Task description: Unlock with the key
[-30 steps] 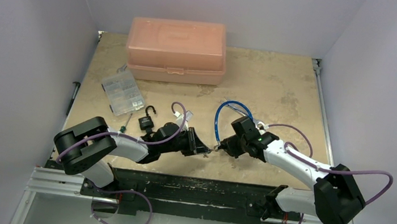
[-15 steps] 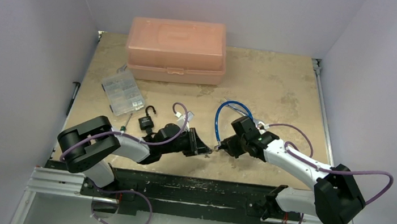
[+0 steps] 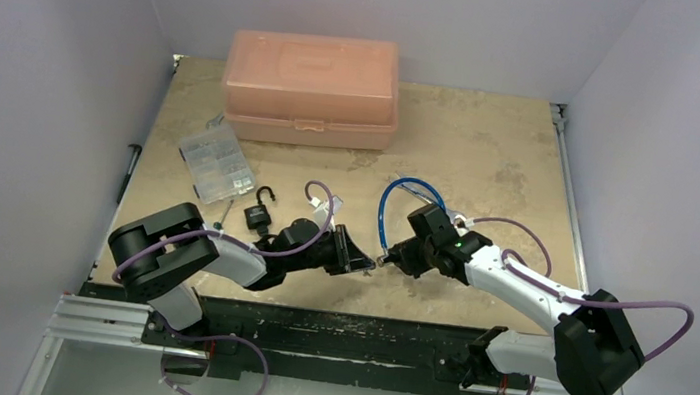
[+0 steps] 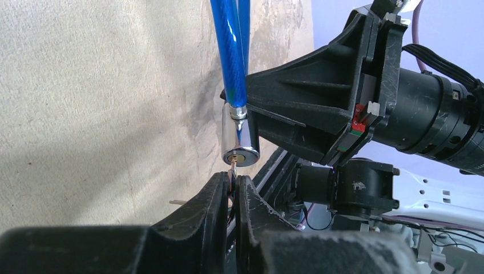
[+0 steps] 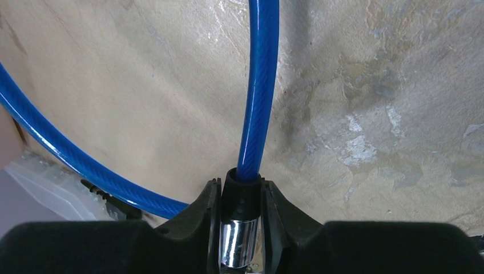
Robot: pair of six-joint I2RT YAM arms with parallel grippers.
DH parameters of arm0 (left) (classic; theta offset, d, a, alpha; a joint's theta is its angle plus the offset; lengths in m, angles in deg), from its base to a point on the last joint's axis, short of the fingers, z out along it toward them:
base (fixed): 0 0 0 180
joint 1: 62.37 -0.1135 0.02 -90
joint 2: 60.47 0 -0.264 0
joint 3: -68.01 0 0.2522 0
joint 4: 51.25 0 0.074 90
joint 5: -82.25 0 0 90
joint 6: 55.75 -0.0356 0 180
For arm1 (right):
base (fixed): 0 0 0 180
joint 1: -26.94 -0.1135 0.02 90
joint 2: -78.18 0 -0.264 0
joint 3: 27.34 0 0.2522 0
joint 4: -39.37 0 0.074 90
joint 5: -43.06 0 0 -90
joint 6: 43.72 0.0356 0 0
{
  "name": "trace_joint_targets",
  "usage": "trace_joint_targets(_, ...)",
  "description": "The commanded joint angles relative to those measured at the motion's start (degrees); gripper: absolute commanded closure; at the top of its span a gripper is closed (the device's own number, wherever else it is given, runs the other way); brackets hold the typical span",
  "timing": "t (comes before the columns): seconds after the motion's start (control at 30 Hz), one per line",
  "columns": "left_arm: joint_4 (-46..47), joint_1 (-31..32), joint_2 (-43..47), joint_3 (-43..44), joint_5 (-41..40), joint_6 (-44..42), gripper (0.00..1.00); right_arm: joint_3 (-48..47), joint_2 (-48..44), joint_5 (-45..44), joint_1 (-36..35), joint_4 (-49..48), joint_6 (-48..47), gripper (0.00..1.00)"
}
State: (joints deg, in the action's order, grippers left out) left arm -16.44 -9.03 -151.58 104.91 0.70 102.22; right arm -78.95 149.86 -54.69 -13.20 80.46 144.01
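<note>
Chrome lock barrel [image 4: 240,136] sits pinched in the right hand [image 5: 241,192], left hand [image 4: 231,186] pinching the key [image 4: 232,173] at six o'clock, insertion probably needing straight alignment.

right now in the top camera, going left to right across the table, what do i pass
clear parts box → black padlock → left gripper → right gripper

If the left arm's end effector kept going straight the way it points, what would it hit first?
The shiny lock barrel at the end of the blue cable, gripped by the right end effector. The key pinched in the left end effector would arrive first; its tip looks right at the keyhole.
</note>
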Motion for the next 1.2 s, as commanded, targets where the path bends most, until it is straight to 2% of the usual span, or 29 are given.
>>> trace_joint_targets(0.0, 3.79, 0.27, 0.30, 0.90, -2.36, -0.20, 1.00, -3.46, -0.71, 5.20, -1.49, -4.17, 0.70, 1.00)
trace_joint_targets(0.83, 3.30, 0.27, -1.30, 3.76, -3.26, -0.90, 1.00, -4.85, 0.38, 6.40, -2.10, -5.30, 1.01, 1.00)
trace_joint_targets(1.17, 3.35, 0.27, -1.86, 4.32, -2.45, -2.04, 1.00, -4.63, 0.82, 6.86, -5.12, -5.91, 1.74, 1.00)
